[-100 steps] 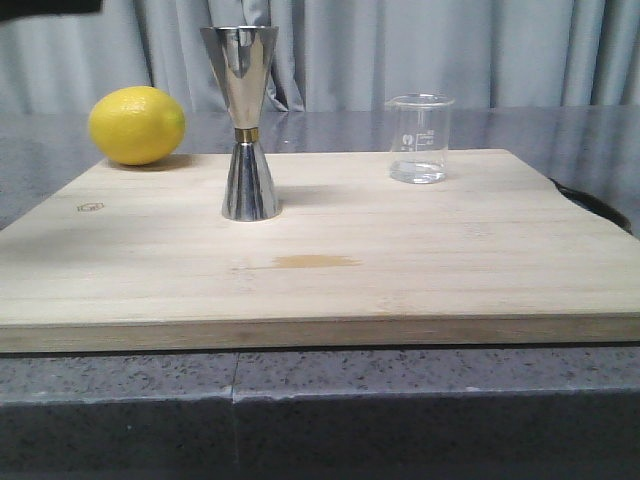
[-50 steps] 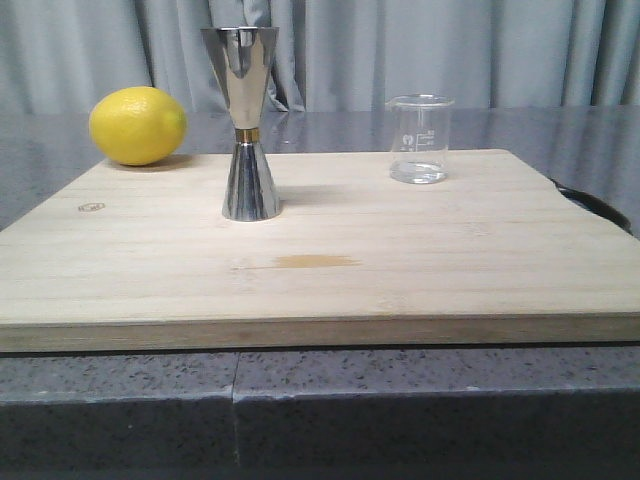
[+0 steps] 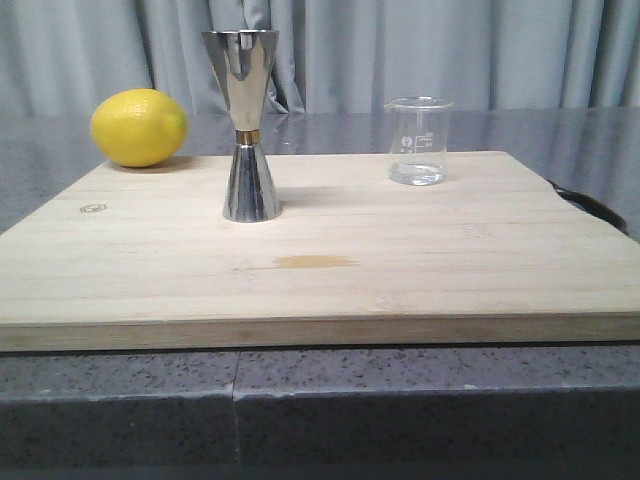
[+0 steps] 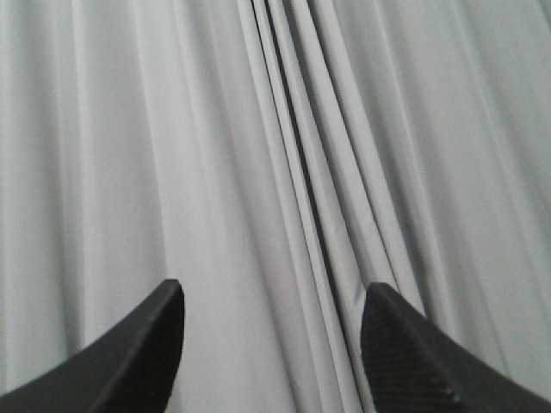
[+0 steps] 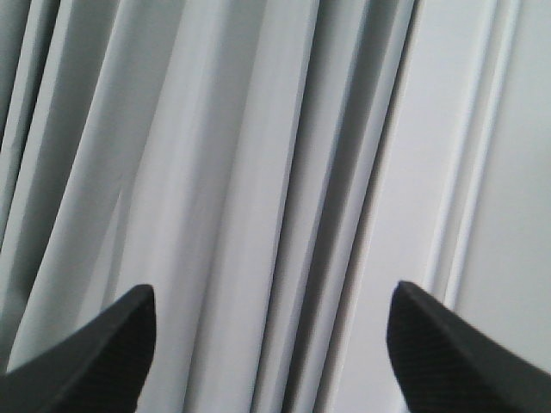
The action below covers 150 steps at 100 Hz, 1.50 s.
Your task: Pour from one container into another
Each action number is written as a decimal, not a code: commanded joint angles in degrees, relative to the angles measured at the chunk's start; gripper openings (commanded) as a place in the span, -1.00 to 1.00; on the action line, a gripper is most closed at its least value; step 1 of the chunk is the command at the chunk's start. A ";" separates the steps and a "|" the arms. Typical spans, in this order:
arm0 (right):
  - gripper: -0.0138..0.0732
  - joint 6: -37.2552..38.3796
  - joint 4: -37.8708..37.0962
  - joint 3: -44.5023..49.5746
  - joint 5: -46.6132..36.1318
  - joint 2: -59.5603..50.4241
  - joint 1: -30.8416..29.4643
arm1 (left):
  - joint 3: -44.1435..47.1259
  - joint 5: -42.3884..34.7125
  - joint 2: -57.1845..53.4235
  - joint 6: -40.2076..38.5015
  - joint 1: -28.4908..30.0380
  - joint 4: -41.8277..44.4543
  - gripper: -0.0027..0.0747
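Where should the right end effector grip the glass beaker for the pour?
Probably mid-wall of the beaker, approached from its right side. It stands upright on the board, that flank is open, and a side hold leaves the lip free to tip toward the jigger.

Glossy steel jigger [image 3: 243, 120], clear glass beaker [image 3: 418, 140]
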 commanded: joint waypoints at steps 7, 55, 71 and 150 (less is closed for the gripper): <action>0.47 0.07 -0.25 6.98 1.82 -7.69 -0.16 | 5.43 -0.66 -7.37 -2.04 -0.46 -0.75 0.12; -0.21 0.07 -0.25 28.47 4.56 -22.72 -0.16 | 35.86 -11.15 -23.52 -12.21 -0.61 -0.75 -0.01; -0.85 0.07 -0.25 29.88 7.88 -23.15 -0.16 | 37.64 -13.22 -23.52 -12.21 -4.24 2.42 -0.79; -0.85 0.07 -0.25 29.88 3.80 -23.18 -0.16 | 37.64 -12.93 -23.52 -12.21 -9.01 5.17 -0.98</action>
